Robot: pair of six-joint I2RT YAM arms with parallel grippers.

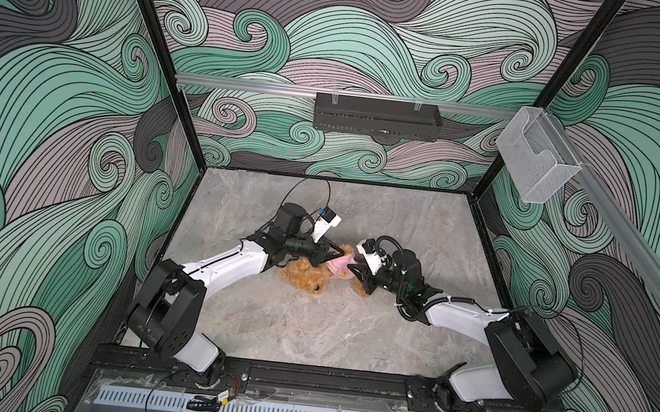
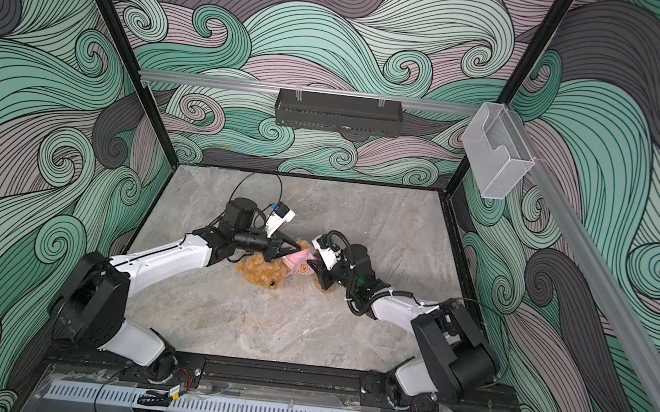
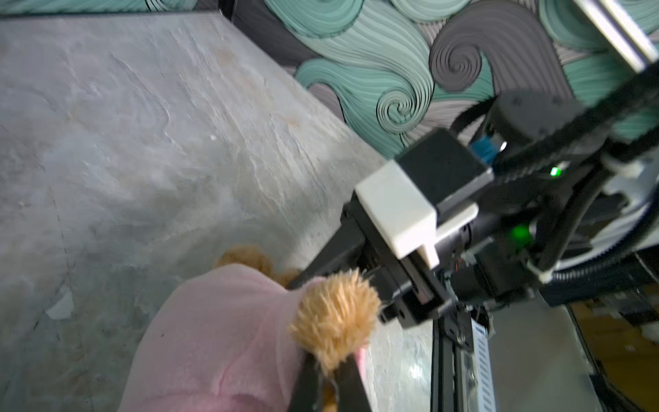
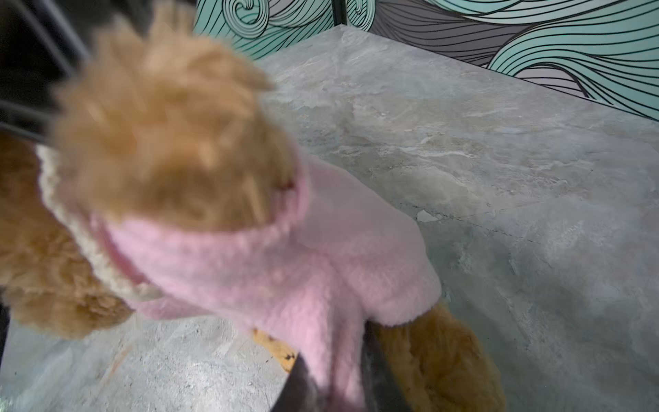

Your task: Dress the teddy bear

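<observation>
Left wrist view: the left gripper (image 3: 330, 364) is clamped fully shut on a tuft of golden fur. It looks like a paw of the teddy bear (image 3: 335, 317) poking out through an opening in the pink garment (image 3: 221, 339).
Right wrist view: the right gripper (image 4: 337, 378) has its fingers drawn close, with a fold of the pink fleece hem pinched between them. Whether fur is caught too, I cannot tell.
Bear's place: in both top views it lies low on the table (image 1: 265, 325), about mid-way across and between the two grippers. Its head is toward the near left, and its body runs under the garment toward the right.
Step in hand: probably seating the garment, with the paw held through its sleeve while the hem is drawn down the body.
Doing it well: use the left grip as an anchor and pull the hem away from the head, along the body rather than upward. Short, even tugs suit this, since fleece likely drags on curly fur.
Risk: a hard pull could lift the bear or slip the paw back inside.
Bear's look: golden-brown curly plush, a round head, a dark nose, soft and easily squashed. The pink fleece covers the torso, with a cream-edged collar at the neck and an orange patch on the front.
</observation>
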